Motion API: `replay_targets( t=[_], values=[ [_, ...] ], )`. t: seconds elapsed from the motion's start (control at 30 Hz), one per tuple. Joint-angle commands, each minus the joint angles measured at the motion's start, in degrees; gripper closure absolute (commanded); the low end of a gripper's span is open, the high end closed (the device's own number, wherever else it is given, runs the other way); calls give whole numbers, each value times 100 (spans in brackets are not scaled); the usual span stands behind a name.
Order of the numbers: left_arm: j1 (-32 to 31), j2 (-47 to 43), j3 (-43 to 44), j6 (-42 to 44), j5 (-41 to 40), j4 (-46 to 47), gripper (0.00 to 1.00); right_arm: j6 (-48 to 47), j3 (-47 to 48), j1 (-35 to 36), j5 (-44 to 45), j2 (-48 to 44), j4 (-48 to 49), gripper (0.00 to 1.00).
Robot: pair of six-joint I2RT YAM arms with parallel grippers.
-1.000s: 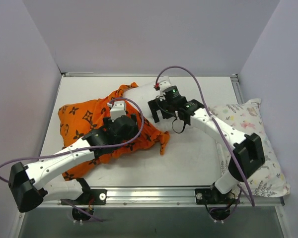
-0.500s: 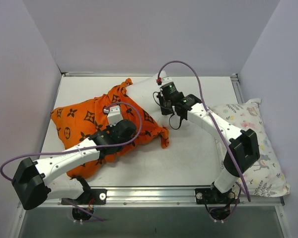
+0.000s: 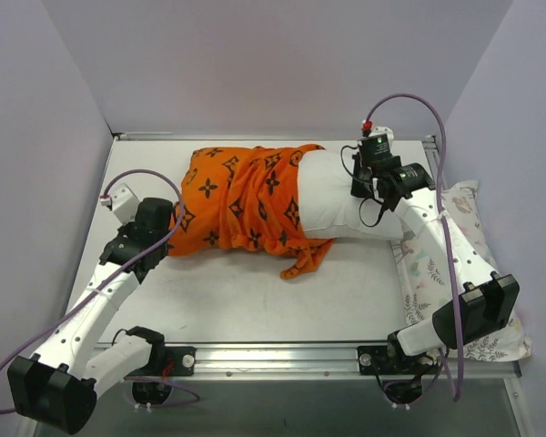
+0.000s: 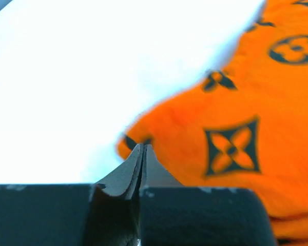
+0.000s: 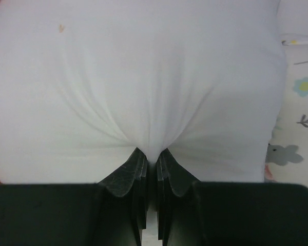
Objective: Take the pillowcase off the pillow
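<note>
The orange pillowcase [image 3: 246, 196] with black flower motifs lies stretched across the back of the table and covers the left part of the white pillow [image 3: 341, 196]. The pillow's right end sticks out bare. My left gripper [image 3: 171, 221] is shut and empty near the pillowcase's left corner; in the left wrist view its jaws [image 4: 142, 147] meet at the edge of the orange pillowcase [image 4: 236, 102]. My right gripper [image 3: 360, 191] is shut on the pillow's bare right end. In the right wrist view the white pillow [image 5: 143, 77] puckers into the right gripper [image 5: 151, 152].
A second pillow with a pastel print [image 3: 455, 264] lies along the table's right edge, partly under the right arm; its edge shows as the printed pillow [image 5: 300, 102] in the right wrist view. Lilac walls close in three sides. A metal rail [image 3: 273, 350] runs along the near edge.
Both grippers have gone from open to shut. The left arm has swung far left and the right arm right and back, and the bunched pillowcase and pillow now lie stretched out between them.
</note>
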Motion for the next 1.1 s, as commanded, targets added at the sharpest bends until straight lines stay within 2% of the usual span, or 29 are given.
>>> replay_targets(
  t=[0.0,0.1,0.17,0.2,0.23,0.27,0.33,0.37,0.43,0.53,0.6,0.67,0.73,0.8,0.83,0.93,0.97,1.0,1.07],
  values=[
    [241,-73,-78,352,-62,-302,100,-60,249,-165,591,-179,-187,100],
    [197,42,-122,309,297,-258,100,-121,214,-17,249,-240,-143,100],
    [-224,-352,-420,553,825,320,100,-227,153,168,326,-276,-143,100],
    [-399,-510,-525,685,1148,583,78,-236,135,247,422,-293,-160,100],
    [-619,-747,-622,730,1265,864,61,-244,117,396,458,-302,-161,100],
    [-1021,-810,-623,644,1327,858,45,-236,100,432,467,-319,-161,100],
    [-1567,-941,-649,468,1223,824,21,-209,47,520,528,-355,-178,100],
    [-2083,-960,-762,232,1144,832,17,-174,30,555,511,-364,-178,100],
    [-2491,-951,-895,81,968,1102,11,-165,12,608,537,-355,-187,100],
    [-3028,-593,-1124,-122,774,1630,7,-130,-6,705,555,-355,-196,100],
    [-3082,-311,-1080,-175,608,1754,5,-121,-6,749,573,-363,-205,100],
    [-3073,6,-1141,-96,406,2254,3,-121,-6,758,564,-381,-240,100],
    [-2898,269,-1378,53,387,3112,2,-112,-6,767,538,-425,-266,100],
    [-2574,498,-1519,124,858,3573,3,-113,20,793,520,-451,-284,100],
    [-2259,708,-1667,124,983,4209,3,-104,12,802,520,-469,-310,100],
    [-1896,938,-1739,203,1151,4698,3,-113,12,828,555,-522,-345,100],
    [-1826,956,-1748,342,1204,4830,4,-130,3,828,564,-548,-363,100],
    [-1764,956,-1757,405,1335,4944,9,-130,-6,828,555,-574,-363,100],
    [-1641,868,-1731,606,1398,5156,26,-130,-15,846,555,-610,-363,100]
  ],
)
